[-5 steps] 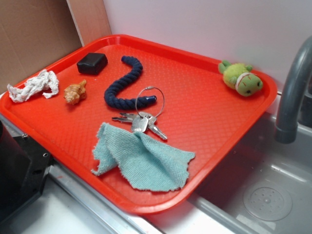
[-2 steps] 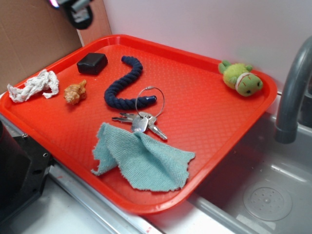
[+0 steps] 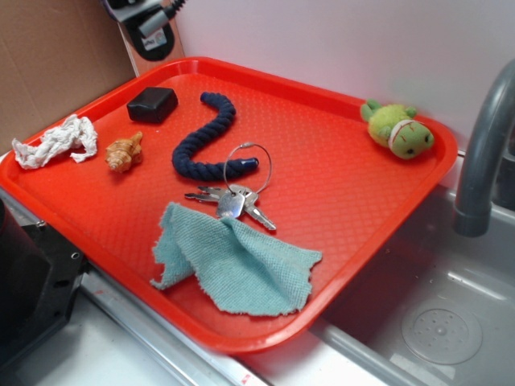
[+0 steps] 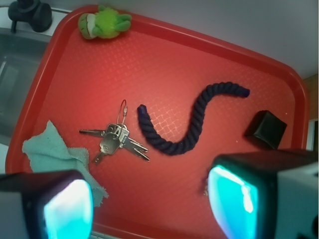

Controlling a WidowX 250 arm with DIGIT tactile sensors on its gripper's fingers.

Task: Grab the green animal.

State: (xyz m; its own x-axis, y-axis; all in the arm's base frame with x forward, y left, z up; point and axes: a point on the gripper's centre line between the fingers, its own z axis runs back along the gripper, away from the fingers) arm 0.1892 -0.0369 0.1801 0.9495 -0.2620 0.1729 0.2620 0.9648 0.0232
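Gripper spread wide, holding nothing, high above the near-left part of the red tray; in the exterior view only part of it shows at the top-left edge. Below it lie a navy rope, keys, a black block and a teal cloth. Green animal sits in the tray's far right corner, well apart from the gripper, beside the faucet.

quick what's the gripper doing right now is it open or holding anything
Gripper: open and holding nothing, high above the red tray; the green animal lies untouched in the tray's far corner.
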